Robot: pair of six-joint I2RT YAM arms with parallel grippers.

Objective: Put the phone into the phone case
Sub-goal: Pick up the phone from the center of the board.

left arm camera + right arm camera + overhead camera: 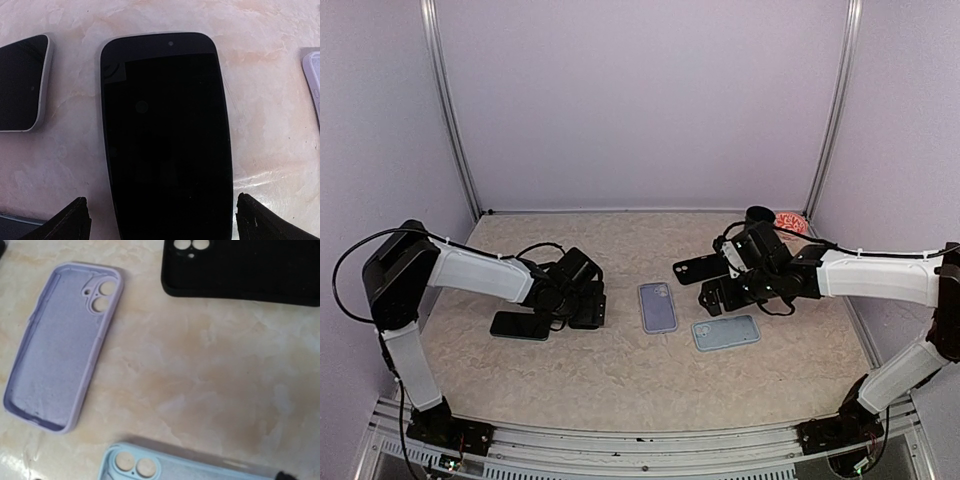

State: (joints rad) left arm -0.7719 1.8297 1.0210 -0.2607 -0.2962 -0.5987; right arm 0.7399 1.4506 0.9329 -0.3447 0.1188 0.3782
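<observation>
A black phone lies screen up on the marbled table, filling the middle of the left wrist view. My left gripper is open just above it, one fingertip off its left edge and the other close by its right edge. From above, the left gripper hides most of that phone. Three empty phone cases lie to the right: lavender, light blue and black. My right gripper hovers open between the black and light blue cases, holding nothing.
A second dark phone lies left of the left gripper. Another phone with a silver rim shows at the left of the left wrist view. A red object sits in the far right corner by the purple walls.
</observation>
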